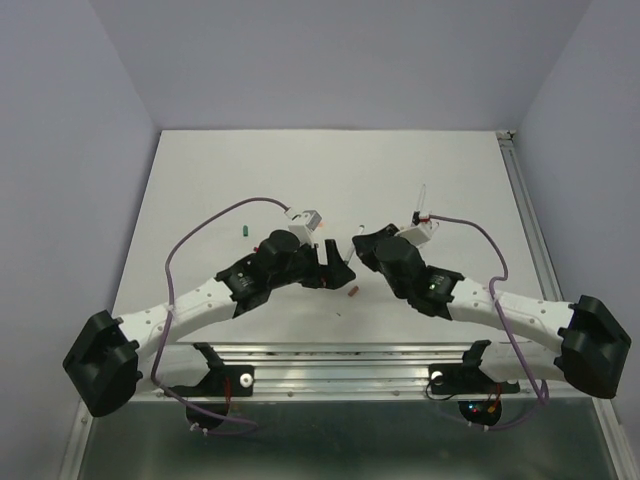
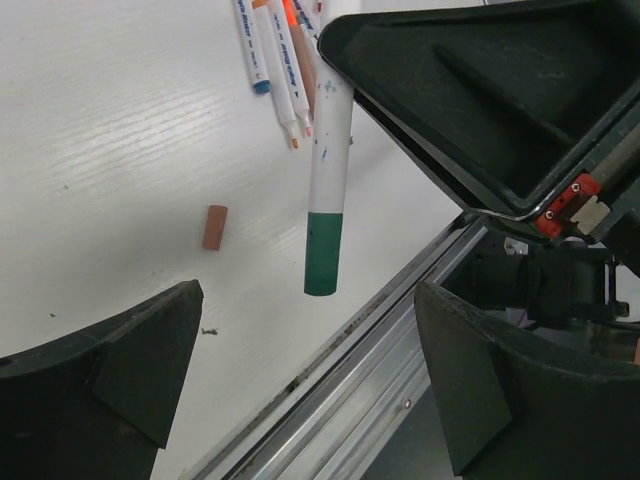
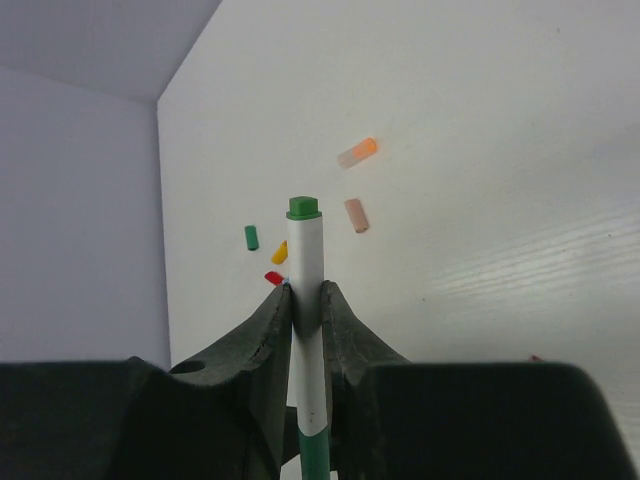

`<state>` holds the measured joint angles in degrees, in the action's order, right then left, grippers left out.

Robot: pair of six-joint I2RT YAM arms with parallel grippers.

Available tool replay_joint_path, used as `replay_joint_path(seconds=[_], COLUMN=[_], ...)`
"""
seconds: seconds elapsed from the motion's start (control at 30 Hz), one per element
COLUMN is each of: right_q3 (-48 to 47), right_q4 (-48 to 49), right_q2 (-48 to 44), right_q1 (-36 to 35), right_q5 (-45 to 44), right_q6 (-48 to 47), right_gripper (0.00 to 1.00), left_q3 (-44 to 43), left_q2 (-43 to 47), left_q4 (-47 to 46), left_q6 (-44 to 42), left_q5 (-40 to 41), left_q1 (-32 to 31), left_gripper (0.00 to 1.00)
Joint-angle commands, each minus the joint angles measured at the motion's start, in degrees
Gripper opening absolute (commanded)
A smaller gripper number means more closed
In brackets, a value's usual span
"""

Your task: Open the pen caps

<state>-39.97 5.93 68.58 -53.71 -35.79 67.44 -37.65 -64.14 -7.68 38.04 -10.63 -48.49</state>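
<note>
My right gripper (image 3: 305,292) is shut on a white pen barrel (image 3: 306,260) with a green end (image 3: 304,207). In the left wrist view the pen's green cap (image 2: 324,252) points down toward my left gripper (image 2: 308,322). That gripper is open and empty, with its fingers wide apart on either side of the cap's end and not touching it. Loose caps lie on the table: brown (image 2: 214,227), green (image 3: 251,237), yellow (image 3: 279,252), red (image 3: 272,277), pink (image 3: 356,215) and orange (image 3: 357,152). The two grippers (image 1: 335,268) (image 1: 360,245) meet near the table's middle.
Several uncapped pens (image 2: 275,50) lie together on the white table beyond the held pen. A metal rail (image 2: 350,370) runs along the table's near edge. One pen (image 1: 423,200) lies behind the right arm. A green cap (image 1: 245,229) lies to the left and a brown cap (image 1: 354,291) lies near the front.
</note>
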Motion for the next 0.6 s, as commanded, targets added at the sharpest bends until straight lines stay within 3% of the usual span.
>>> replay_joint_path(seconds=[0.0, 0.37, 0.57], right_q3=[-2.66, -3.71, -4.95], right_q4=[-4.44, -5.14, -5.67], right_q2=[-0.02, 0.42, 1.12], right_q1=[-2.62, -4.65, -4.82], right_q5=[-11.76, -12.37, -11.59], right_q6=[9.37, 12.72, 12.54], right_gripper=[0.01, 0.01, 0.01], left_q3=[-3.4, -4.1, -4.19], left_q2=[-0.81, -3.36, -4.15], left_q4=[-3.83, -5.15, -5.94], left_q6=[-1.04, -2.88, -4.29], left_q5=[0.96, -0.09, -2.99], left_q1=[-0.64, -0.64, -0.64], left_gripper=[0.99, 0.73, 0.72])
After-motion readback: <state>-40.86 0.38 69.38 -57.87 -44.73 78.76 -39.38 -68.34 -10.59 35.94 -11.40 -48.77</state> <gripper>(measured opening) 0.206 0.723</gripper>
